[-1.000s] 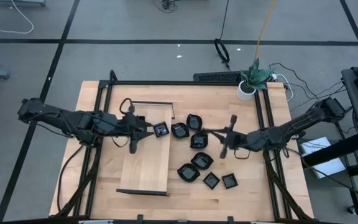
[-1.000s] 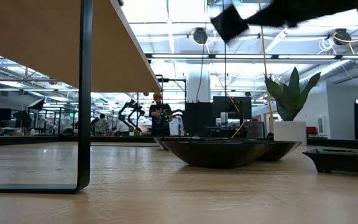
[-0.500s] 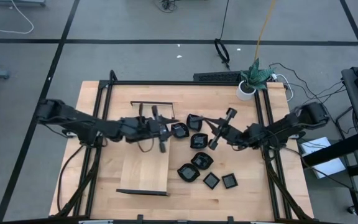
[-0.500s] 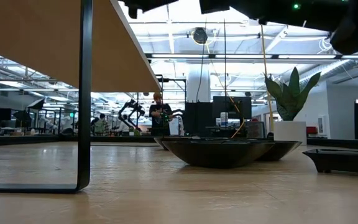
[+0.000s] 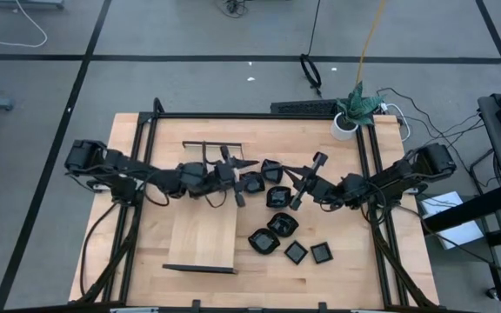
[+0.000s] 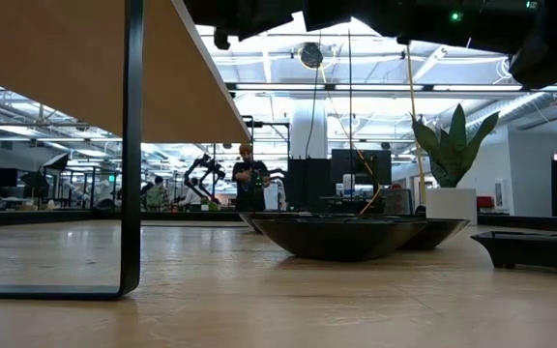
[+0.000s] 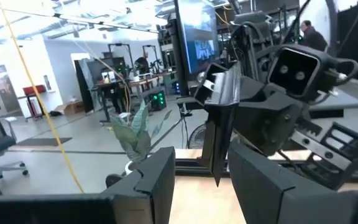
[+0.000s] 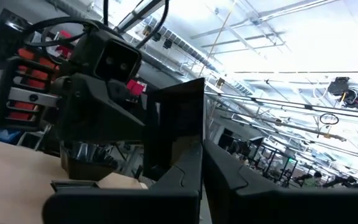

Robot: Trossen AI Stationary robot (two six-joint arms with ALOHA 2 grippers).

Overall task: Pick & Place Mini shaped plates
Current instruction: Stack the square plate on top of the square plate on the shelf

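Observation:
Several glossy black mini shaped plates lie on the table right of the wooden board; in the low view they show as shallow bowls. My right gripper reaches in level from the right, high over them, and is shut on one plate. My left gripper faces it from the left and is open. Its fingers stand on either side of the held plate's free edge. In the low view both arms are only dark shapes at the upper edge. My right gripper pinches the plate by one rim between its two fingers, coming level from the table's right. The plate stands on edge, sticks out past the fingertips toward my left gripper and is lifted clear of the table. My left gripper: I cannot tell whether a finger touches the plate.
The long pale wooden board sits raised on a black frame, with its leg near the low camera. A potted plant stands at the far right corner. Black rails run along the table's edges. People stand far behind.
My left gripper has reached toward the table's right and slightly far, from over the board to above the plates. My right gripper, carrying its plate, has moved left and far and turned. The two grippers now meet tip to tip above the plates.

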